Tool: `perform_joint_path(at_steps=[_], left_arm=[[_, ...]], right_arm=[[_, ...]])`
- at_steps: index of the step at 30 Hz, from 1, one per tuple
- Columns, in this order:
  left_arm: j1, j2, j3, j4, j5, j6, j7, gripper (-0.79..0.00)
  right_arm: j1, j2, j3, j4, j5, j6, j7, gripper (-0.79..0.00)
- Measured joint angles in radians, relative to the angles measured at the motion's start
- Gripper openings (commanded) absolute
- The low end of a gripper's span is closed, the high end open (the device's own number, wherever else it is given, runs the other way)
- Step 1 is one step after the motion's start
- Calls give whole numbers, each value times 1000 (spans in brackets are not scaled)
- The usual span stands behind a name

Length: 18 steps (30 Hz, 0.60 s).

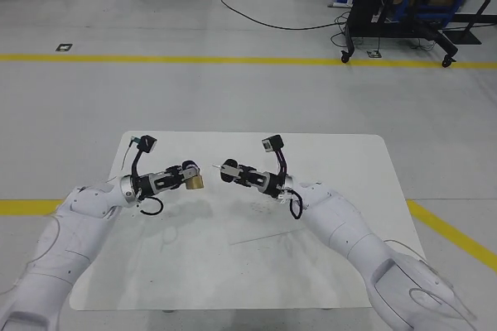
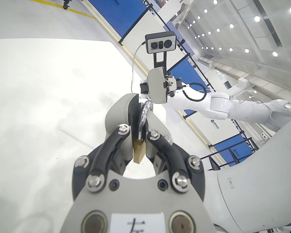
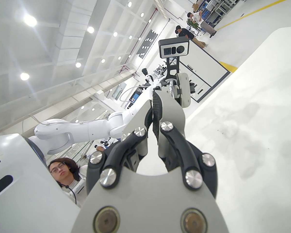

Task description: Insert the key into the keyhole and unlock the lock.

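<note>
My left gripper (image 1: 191, 179) gripped the lock (image 1: 197, 183) above the table (image 1: 331, 248), my right gripper (image 1: 229, 170) pinched the key (image 1: 220, 168) just at its three o'clock, and I judged squaring the tip to the keyhole mattered before pushing.

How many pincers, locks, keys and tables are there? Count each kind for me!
Pincers: 2, left pincer and right pincer
Locks: 1, the brass lock
Keys: 1, the key
Tables: 1, the white table
Total: 5

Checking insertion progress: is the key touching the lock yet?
Apart. The top view shows bare table between the key in the right tool and the lock in the left tool.
</note>
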Motion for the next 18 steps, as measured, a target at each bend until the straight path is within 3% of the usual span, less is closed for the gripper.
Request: perform_joint_path(at_steps=[5, 8, 14, 18], left_arm=[[7, -1, 5, -9, 4, 16, 9, -785], [33, -6, 19, -48, -65, 126, -9, -785], [10, -12, 38, -1, -248, 477, -150, -785], [-1, -17, 37, 8, -254, 526, -129, -785]], right_arm=[[0, 0, 0, 0, 0, 0, 0, -785], [-7, 1, 3, -9, 0, 9, -8, -785], [-86, 30, 52, -102, 48, 156, 11, -785], [-104, 41, 74, -129, 50, 177, 13, -785]])
